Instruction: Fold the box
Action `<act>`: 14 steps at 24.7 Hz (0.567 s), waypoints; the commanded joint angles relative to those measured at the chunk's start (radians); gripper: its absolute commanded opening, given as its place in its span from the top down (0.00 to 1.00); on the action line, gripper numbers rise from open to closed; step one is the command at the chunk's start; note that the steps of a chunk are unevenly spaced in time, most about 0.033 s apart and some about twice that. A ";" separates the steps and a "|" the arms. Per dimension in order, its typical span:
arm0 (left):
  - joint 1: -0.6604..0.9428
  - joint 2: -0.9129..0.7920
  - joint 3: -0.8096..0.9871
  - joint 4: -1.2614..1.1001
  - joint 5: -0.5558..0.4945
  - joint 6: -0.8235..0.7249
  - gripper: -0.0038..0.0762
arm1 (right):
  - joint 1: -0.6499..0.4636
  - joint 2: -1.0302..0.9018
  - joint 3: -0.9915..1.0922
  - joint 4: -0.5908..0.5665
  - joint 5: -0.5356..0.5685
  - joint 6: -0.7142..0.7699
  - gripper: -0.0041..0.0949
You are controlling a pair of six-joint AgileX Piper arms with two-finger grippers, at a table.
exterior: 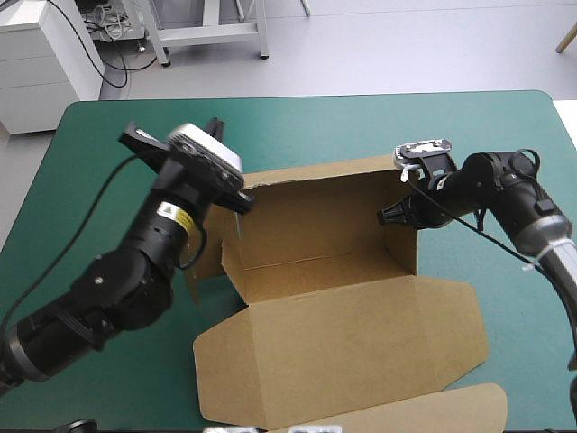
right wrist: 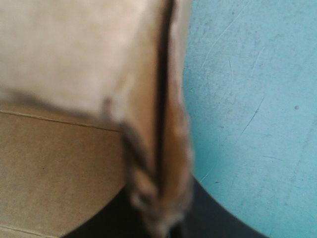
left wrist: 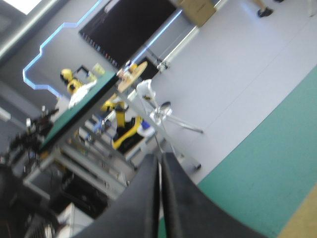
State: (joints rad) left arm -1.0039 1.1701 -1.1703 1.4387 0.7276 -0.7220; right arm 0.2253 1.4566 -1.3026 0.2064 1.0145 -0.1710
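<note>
The nearest thing is the rounded tuck flap of the box (exterior: 343, 347), a cut sheet of brown board. The flap lies flat by the near edge of the tabletop (exterior: 505, 117), which has a smooth teal-green cover. Just beyond the flap, the broad lid panel is also flat on the cover, with its angled corners pointing left and right.

Farther in, around the middle of the tabletop, the box stands as an open tray with its far wall and side walls raised. A loose flap hangs outside the left wall.

The left pincer (exterior: 242, 200), two broad black fin-shaped fingers on the arm coming from the left, is raised well above the tray's far left corner. In its own wrist view the black fingers (left wrist: 148, 198) are clenched into one pointed arch with nothing visible between them. They do not touch the board.

The right pincer (exterior: 386, 215), the same pair of black fins on the arm from the right, grips the tray's right wall. In the right wrist view the edge of the board runs down between the nearly closed fingers, with bare cover beside it.

Past the tabletop's far edge is a pale grey floor (exterior: 406, 45). On it stand a white cabinet (exterior: 36, 63) off the far left corner and the legs of a light metal frame (exterior: 207, 36).
</note>
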 commanded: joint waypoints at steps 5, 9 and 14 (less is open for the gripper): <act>0.415 -0.030 -0.074 -0.488 -0.206 0.131 0.95 | -0.001 0.153 -0.110 -0.001 0.139 0.007 0.96; 0.666 0.006 -0.074 -0.963 -0.212 0.484 0.95 | -0.001 0.251 -0.191 -0.001 0.117 0.004 0.96; 0.935 0.072 -0.074 -1.514 -0.084 0.934 0.95 | -0.001 0.323 -0.234 -0.001 -0.044 0.000 0.95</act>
State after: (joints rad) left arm -0.1419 1.2485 -1.2096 0.0996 0.6518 0.0728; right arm 0.2244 1.7870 -1.5244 0.2133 0.9629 -0.1639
